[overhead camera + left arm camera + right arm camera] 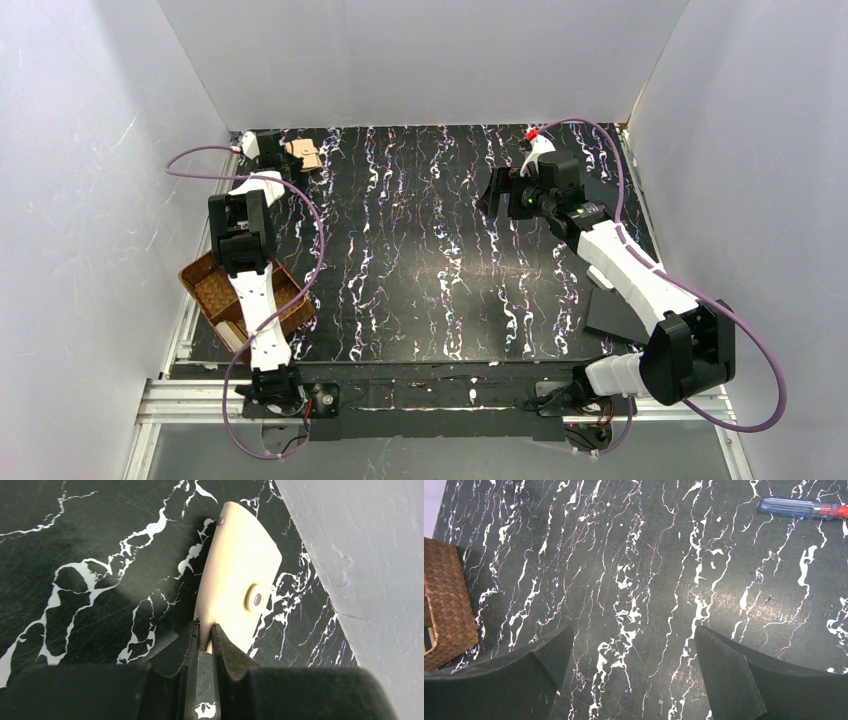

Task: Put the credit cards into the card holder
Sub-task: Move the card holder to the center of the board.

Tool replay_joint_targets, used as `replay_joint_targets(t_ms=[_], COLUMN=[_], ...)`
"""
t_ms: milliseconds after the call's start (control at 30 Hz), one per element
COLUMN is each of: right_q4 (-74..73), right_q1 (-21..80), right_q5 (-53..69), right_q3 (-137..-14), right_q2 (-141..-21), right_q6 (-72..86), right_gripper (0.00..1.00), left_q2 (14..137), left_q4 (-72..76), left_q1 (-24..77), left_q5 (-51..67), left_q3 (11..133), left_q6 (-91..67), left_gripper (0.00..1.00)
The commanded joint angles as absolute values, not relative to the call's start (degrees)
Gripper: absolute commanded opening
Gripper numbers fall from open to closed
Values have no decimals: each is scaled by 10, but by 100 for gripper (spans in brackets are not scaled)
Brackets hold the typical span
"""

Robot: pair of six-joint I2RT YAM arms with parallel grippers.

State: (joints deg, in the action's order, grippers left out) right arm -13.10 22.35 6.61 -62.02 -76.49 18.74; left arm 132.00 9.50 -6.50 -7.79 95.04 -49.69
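At far-left corner of worktop (75,540), close by wall (360,555), card holder (240,575) pinched at its near edge by left fingers (189,642); judged light, soft, floppy leather, likely to sag, so grip deep near the fold; right fingers (549,655) apart, empty, over worktop.

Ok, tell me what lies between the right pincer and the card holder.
Only bare marbled tabletop separates the right pincer from the card holder, shown in the top view.
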Motion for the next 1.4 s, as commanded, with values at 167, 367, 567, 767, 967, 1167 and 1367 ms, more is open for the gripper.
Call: replay_joint_targets(t_ms=[167,367,567,767,967,1167,1367], right_q4=[-114,-99,-158,-170,-179,-77,-28], right_q1=[223,239,310,360,362,366,365], right_q5=[75,123,72,57,155,225,240], right_q3=[-612,-589,-576,-529,-502,-450,-474], right_q2=[-753,-782,-821,-795,-799,-812,-878], right_q6=[180,182,207,257,299,358,354], right_gripper=[100,100,100,100,87,48,25], left_q2=[1274,1133,968,857,815,753,793], left_q4=[82,65,-37,-4,5,-93,-159], left_q1=[-47,32,203,304,337,339,335], left_q5=[64,185,169,121,170,160,142], left_q3=[879,698,529,386,374,416,498], left_q6=[-454,-457,-445,-531,-541,-495,-427], left_gripper=[1,0,3,9,48,64,48])
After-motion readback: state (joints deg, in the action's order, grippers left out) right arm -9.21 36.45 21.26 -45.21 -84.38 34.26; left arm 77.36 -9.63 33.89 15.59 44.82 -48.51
